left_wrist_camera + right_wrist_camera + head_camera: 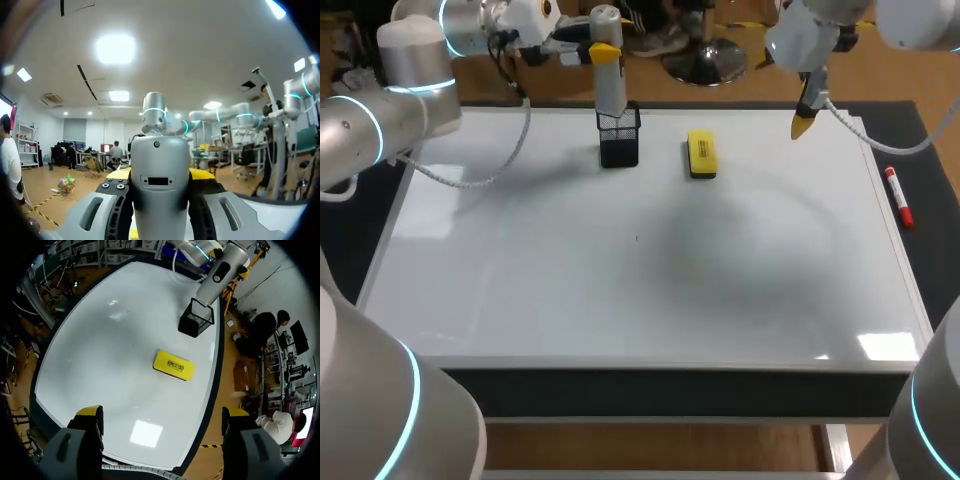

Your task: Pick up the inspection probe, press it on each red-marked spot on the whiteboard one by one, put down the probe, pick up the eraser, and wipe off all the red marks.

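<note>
Grey probe (159, 165) clamped between left fingers (119, 174); right fingers (90, 416) apart, eraser (173, 365) ahead.

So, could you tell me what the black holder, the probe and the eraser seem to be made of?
The holder: likely black wire mesh, matte; its open grid shows. The probe: grey, smooth, shiny body, metal or plastic, unclear. The eraser: yellow, probably a hard plastic shell with a printed label.

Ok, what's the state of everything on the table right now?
Probe: lower end above holder, gripped.
Holder: upright on whiteboard.
Eraser: flat on whiteboard, untouched.
Marker: lying beside whiteboard.
Whiteboard: no red marks visible.
Left gripper: shut on probe.
Right gripper: open, empty.
</note>
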Robot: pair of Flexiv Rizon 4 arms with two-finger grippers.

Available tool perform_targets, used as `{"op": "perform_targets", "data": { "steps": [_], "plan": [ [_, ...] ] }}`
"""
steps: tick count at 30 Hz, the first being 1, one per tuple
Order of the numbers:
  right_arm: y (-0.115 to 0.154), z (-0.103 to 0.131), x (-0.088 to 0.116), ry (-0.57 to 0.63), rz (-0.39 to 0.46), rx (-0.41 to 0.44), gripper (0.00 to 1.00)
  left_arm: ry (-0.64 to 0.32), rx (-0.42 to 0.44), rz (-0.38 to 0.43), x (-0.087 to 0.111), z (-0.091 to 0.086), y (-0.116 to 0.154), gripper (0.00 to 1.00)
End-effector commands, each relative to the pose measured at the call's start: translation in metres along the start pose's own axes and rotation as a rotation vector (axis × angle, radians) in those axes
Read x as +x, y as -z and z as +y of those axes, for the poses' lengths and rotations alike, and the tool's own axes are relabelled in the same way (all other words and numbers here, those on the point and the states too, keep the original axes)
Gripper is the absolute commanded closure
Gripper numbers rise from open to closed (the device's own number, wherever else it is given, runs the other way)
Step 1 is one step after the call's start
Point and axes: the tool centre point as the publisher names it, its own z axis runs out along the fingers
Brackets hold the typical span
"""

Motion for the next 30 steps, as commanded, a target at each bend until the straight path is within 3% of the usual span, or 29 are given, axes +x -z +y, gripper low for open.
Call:
{"op": "perform_targets", "data": {
  "steps": [1, 10, 30],
  "plan": [
    [0.000, 0.000, -0.001, 0.001, 0.004, 0.003, 0.00, -0.008, 0.012, -0.081, 0.010, 0.002, -0.006, 1.00],
    [0.000, 0.000, -0.001, 0.001, 0.004, 0.003, 0.00, -0.021, 0.034, -0.156, 0.005, 0.010, -0.007, 1.00],
    [0.000, 0.000, -0.001, 0.001, 0.004, 0.003, 0.00, -0.029, 0.039, -0.233, -0.014, 0.017, 0.002, 1.00]
  ]
}}
